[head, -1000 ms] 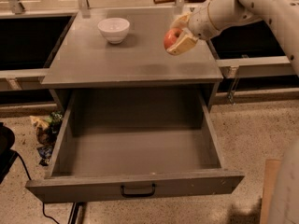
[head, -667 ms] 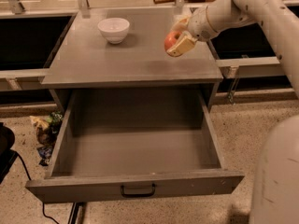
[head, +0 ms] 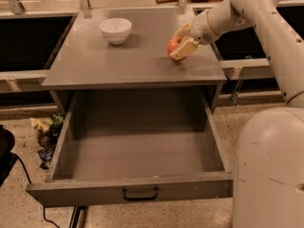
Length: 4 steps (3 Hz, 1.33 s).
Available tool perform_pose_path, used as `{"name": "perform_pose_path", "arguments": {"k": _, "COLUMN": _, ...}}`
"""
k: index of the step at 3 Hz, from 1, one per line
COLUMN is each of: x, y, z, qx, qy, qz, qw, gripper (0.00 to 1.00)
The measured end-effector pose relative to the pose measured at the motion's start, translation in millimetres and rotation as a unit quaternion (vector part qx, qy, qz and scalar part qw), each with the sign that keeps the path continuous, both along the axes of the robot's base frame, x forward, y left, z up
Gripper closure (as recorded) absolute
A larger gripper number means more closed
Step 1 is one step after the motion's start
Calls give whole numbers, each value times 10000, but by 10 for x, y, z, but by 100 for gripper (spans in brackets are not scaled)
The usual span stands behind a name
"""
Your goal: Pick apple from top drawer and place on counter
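The apple [head: 172, 45] is small and red-orange and sits between the fingers of my gripper [head: 180, 42]. My gripper is opening around it at the right side of the counter [head: 109, 61], low over the surface; whether the apple touches the top I cannot tell. The top drawer [head: 137, 186] is pulled fully open below the counter. Its grey box shows nothing inside, and its small black handle [head: 140, 194] is on the front panel.
A white bowl [head: 115, 30] stands at the back left of the counter. My arm [head: 266, 27] reaches in from the right, and my white base [head: 268, 170] stands beside the drawer's right side. Wrappers and a black cable lie on the floor at the left [head: 45, 137].
My gripper with the apple has come down a little toward the counter top. My base now fills the lower right.
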<state>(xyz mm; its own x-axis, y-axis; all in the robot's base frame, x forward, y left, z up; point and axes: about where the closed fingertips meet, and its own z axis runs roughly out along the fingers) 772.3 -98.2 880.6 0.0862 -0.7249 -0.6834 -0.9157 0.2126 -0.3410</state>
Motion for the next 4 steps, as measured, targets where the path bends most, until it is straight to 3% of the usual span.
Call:
{"name": "perform_pose_path", "arguments": {"k": 3, "x": 93, "y": -91, "z": -90, "qx": 92, "qy": 195, "qz": -116, "qw": 9997, "gripper": 11}}
{"name": "perform_pose_path", "arguments": {"k": 4, "x": 94, "y": -92, "z": -86, "qx": 93, "qy": 190, "qz": -117, "qw": 9997, "gripper": 0}}
